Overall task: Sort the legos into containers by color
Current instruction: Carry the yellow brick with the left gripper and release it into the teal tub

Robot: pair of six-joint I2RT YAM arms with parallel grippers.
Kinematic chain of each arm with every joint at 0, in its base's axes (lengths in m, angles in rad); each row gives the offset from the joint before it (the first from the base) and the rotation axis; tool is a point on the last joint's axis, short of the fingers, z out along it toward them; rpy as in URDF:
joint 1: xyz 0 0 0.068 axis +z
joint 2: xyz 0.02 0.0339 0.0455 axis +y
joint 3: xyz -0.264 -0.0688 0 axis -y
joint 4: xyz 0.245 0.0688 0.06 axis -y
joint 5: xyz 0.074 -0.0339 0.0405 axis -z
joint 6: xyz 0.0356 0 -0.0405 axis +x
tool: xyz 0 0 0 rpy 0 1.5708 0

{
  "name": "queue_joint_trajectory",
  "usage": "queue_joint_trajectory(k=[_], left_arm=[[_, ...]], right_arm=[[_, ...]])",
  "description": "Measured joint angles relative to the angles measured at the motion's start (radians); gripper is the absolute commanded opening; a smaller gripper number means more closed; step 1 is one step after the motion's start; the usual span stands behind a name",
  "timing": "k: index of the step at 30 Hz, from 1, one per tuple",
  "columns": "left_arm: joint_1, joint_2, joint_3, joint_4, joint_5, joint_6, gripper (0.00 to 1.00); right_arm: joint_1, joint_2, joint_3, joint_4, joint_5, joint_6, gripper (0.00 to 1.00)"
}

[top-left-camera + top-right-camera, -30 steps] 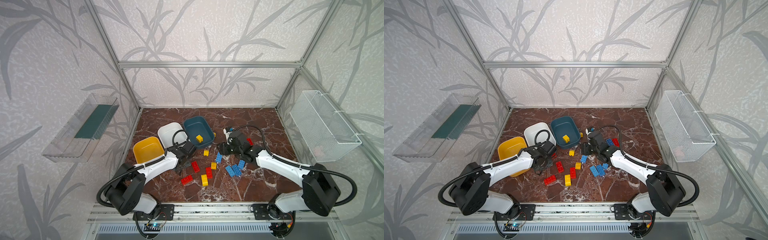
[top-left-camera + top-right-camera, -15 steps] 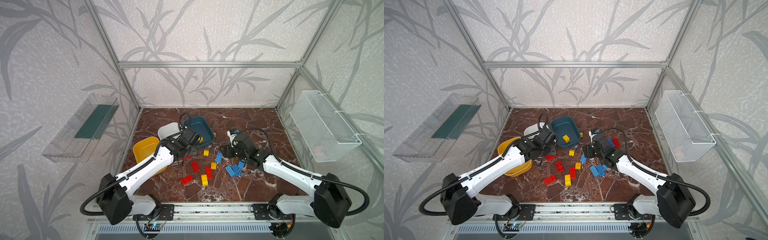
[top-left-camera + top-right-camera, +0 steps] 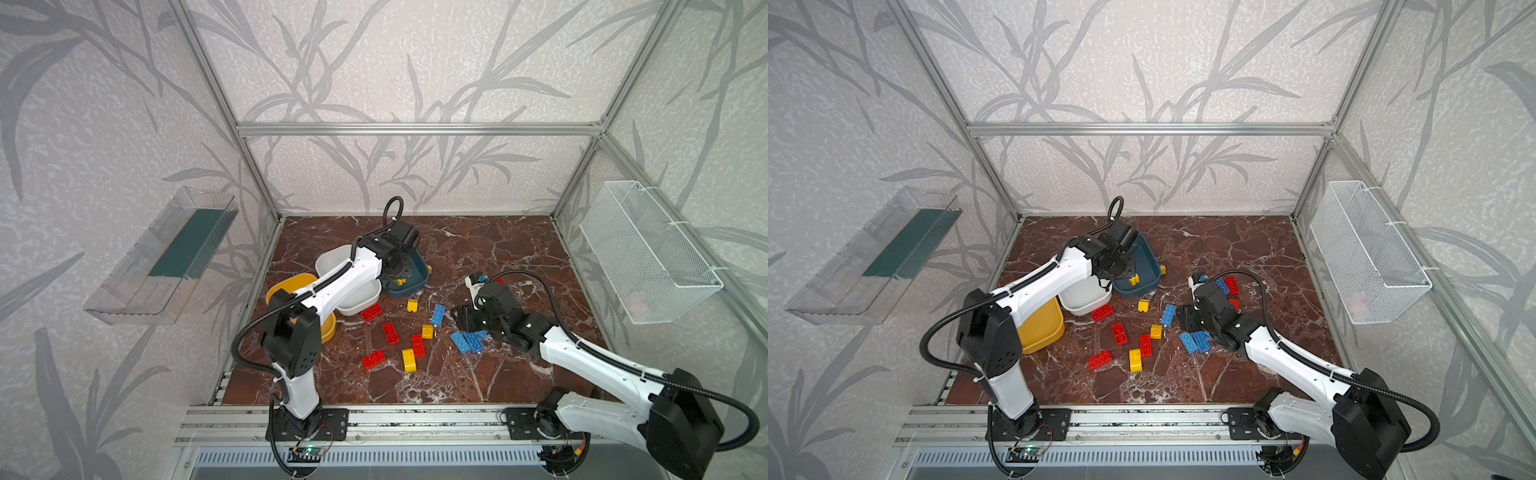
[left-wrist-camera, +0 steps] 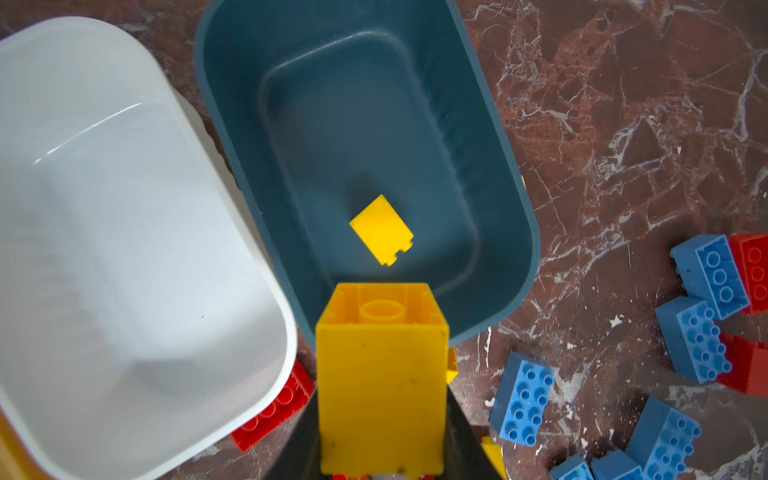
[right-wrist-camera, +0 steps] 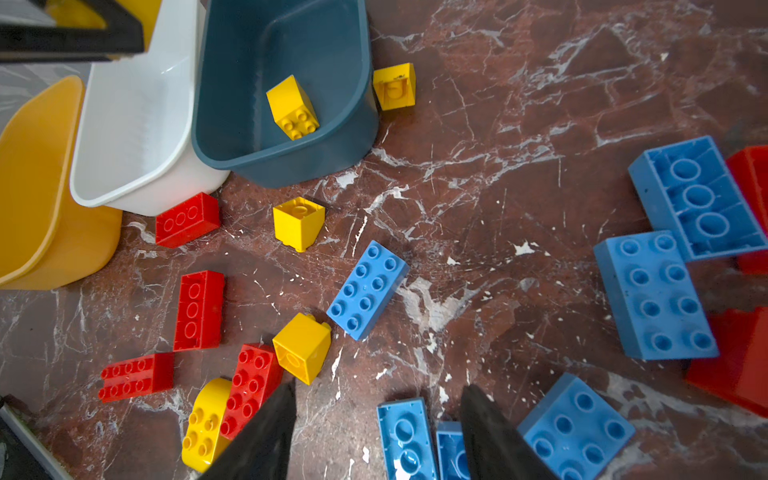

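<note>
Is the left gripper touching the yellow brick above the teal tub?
Touching. The left wrist view shows the yellow brick clamped between the left gripper's dark fingers, over the teal tub's near rim.

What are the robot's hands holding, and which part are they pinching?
The left gripper pinches a yellow brick by its two opposite sides, with the hollow bottom showing in the left wrist view. The right gripper is open and holds nothing.

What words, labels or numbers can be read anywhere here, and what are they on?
No text can be read anywhere.
Studs of the blue brick: no legible lettering.
The dark teal tub: plain, unmarked.
The circuit board by the front rail: print too small to read.
</note>
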Motion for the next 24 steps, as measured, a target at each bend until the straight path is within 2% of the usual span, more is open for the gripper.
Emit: queue_joint_trajectory(k=[6, 12, 18, 24], left_arm=[[0.05, 0.139, 0.084, -0.007, 0.048, 0.014, 0.37], [0.061, 0.208, 0.122, -0.016, 0.072, 0.013, 0.44], [0.061, 0.21, 0.136, -0.019, 0.083, 0.019, 0.64], [0.061, 0.111, 0.072, -0.01, 0.082, 0.022, 0.76]], right_arm=[[0.0, -0.013, -0.011, -0.001, 0.012, 0.007, 0.65], [0.0, -0.02, -0.023, -0.002, 0.023, 0.016, 0.68], [0.0, -0.02, -0.023, -0.002, 0.023, 0.018, 0.71], [0.056, -0.008, -0.006, -0.033, 0.059, 0.023, 0.75]])
